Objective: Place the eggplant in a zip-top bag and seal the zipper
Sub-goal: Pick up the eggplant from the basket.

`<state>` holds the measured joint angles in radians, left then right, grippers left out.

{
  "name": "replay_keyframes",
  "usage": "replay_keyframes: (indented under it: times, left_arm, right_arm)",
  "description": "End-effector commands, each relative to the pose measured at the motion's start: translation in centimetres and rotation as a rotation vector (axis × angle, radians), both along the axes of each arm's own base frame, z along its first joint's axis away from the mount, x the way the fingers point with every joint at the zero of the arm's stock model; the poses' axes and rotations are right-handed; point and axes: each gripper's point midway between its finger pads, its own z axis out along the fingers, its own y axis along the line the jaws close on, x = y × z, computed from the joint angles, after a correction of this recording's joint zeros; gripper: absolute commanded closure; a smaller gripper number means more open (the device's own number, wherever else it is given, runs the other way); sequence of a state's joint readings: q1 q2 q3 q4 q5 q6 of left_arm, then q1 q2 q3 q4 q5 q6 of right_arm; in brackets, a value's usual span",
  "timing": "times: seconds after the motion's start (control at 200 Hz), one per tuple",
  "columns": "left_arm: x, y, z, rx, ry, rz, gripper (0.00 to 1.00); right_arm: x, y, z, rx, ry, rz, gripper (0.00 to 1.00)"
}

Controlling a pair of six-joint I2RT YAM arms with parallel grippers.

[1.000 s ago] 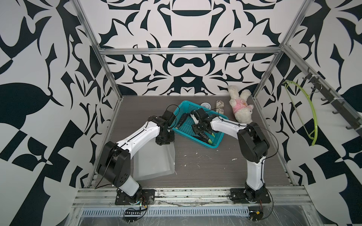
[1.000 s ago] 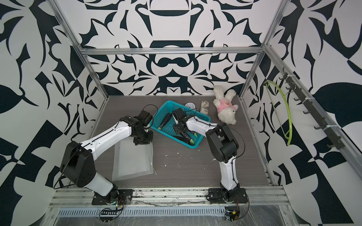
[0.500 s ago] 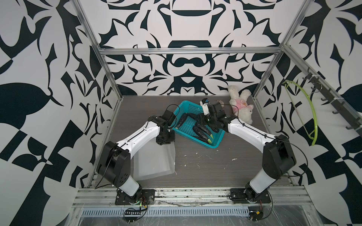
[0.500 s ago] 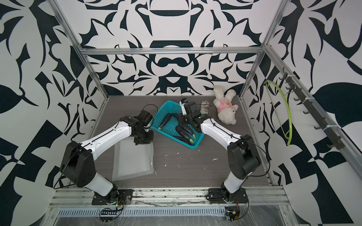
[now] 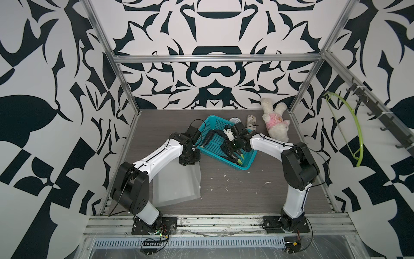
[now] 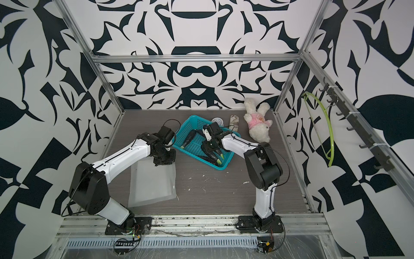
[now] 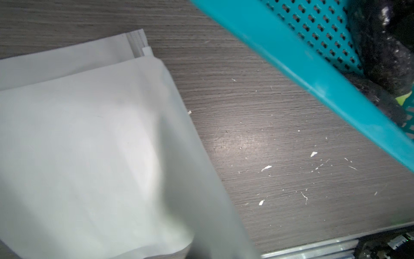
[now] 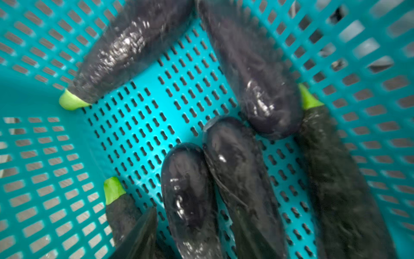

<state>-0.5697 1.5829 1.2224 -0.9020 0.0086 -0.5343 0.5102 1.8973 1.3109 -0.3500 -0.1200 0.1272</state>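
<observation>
A dark grey wood-grain tabletop [image 5: 235,197] carries a teal basket [image 5: 219,159] toward its back. A frosted zip-top bag [image 5: 177,186] is held partly raised by the left gripper just in front of the basket's left end. Behind the basket sit a small round disc [image 5: 234,120] and a pale roll [image 5: 251,120], and a white plush toy [image 5: 276,125] lies to the basket's right. White crumbs [image 5: 267,182] are scattered in front of the basket

You've got glossy dark purple eggplants [image 8: 186,190] with lime-green stems [image 8: 71,102] and a teal basket [image 5: 218,122] perforated with slots. The zip-top bag [image 5: 177,186] is milky white, the table [image 5: 235,197] grey-brown wood grain flecked white. The walls [image 5: 215,74] carry bold black-on-white leaf shapes. The plush toy [image 5: 276,125] is cream with a pink shirt, and the arms [image 5: 161,154] are white with black joints.
</observation>
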Motion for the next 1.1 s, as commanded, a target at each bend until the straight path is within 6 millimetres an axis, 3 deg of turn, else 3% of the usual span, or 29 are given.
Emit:
replay_keyframes:
  times: [0.0, 0.35, 0.725, 0.895, 1.095]
  left_arm:
    - [-0.6, 0.0, -0.2, -0.009, 0.014, 0.005, 1.00]
    - [-0.5, -0.2, -0.5, -0.012, 0.020, 0.005, 1.00]
    - [-0.7, 0.0, -0.5, -0.012, 0.012, 0.010, 1.00]
    - [-0.7, 0.1, -0.7, -0.009, 0.016, 0.011, 1.00]
    - [-0.7, 0.1, -0.7, -0.009, 0.014, 0.008, 1.00]
  right_arm:
    - [0.9, 0.7, 1.7, 0.024, -0.029, 0.014, 0.45]
    - [0.7, 1.4, -0.8, -0.033, 0.022, 0.029, 0.43]
    - [0.6, 1.1, -1.9, -0.134, 0.047, 0.027, 0.50]
    - [0.8, 1.3, -0.8, -0.117, 0.019, 0.020, 0.62]
    - [1.1, 1.9, 2.5, -0.058, -0.037, 0.025, 0.61]
